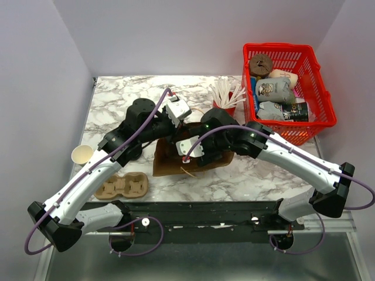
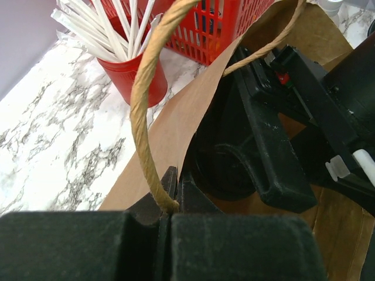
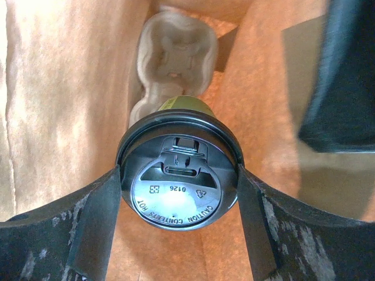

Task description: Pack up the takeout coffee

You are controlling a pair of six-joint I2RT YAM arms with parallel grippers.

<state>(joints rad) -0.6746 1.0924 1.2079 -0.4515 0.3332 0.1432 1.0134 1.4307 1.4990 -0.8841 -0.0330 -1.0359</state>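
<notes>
The takeout coffee (image 3: 179,187), an olive-green cup under a black lid, hangs inside the brown paper bag (image 3: 58,105). My right gripper (image 3: 179,171) holds it, one finger pressing each side of the lid. Below the cup, a pulp cup carrier (image 3: 176,58) lies on the bag's floor. My left gripper (image 2: 176,188) is shut on the bag's twine handle (image 2: 143,99), holding the bag's mouth (image 2: 176,129) up. From the top view the bag (image 1: 167,164) sits mid-table, with the right gripper (image 1: 186,156) reaching into it and the cup hidden.
A red cup of white sticks (image 1: 225,99) stands behind the bag, beside a red basket (image 1: 289,88) of packed goods at the back right. A cream-coloured cup (image 1: 81,154) and a second pulp carrier (image 1: 122,187) lie at the left front.
</notes>
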